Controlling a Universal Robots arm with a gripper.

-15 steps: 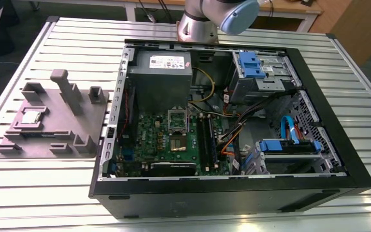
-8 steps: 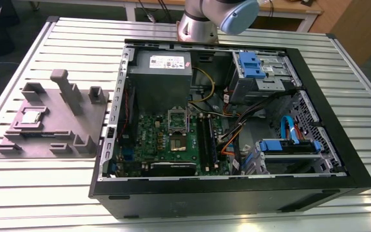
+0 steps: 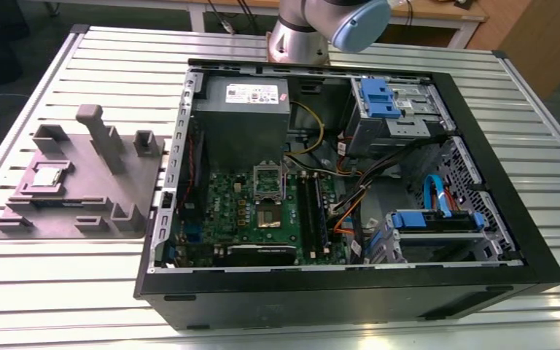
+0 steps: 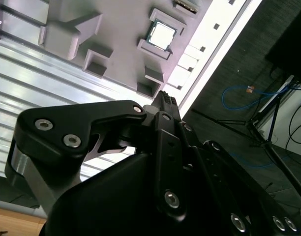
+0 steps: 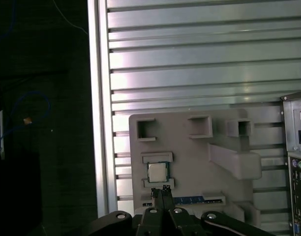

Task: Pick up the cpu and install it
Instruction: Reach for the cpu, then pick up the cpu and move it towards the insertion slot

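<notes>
Gripper [image 5: 163,190]: fingertips pressed together, holding nothing, near the cpu [image 5: 157,172] but apart from it. Cpu: flat in a recess of the grey fixture [image 3: 85,193], on the slatted table [image 3: 56,277], at the exterior view's left of the open computer case [image 3: 338,292].

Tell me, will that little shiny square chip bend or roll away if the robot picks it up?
Probably neither. The chip looks flat and square with a metal top, so it should stay stiff and not roll. It looks small and thin, so it is likely light. It sits between raised edges on the grey tray, so a sideways push probably won't slide it.
</notes>
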